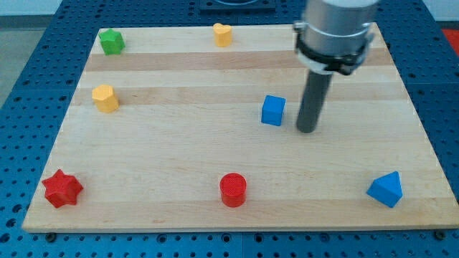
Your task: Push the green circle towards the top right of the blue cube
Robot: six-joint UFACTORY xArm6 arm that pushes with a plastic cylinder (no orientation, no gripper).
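Green block (111,41): small, bright green, shape too lumpy to call, far to the view's left and above our tip (306,130), near the desk (179,154) top-left corner. Claw state: we cannot tell, only a dark rod shows; arm top cut off by the frame. Blue cube (272,110) just left of tip, apart. Yellow heart (223,34) up-left. Yellow block (105,98) far left. Red star (62,188) and red cylinder (233,190) below-left. Blue wedge-like block (386,190) below-right. Between tip and green block: the blue cube only.
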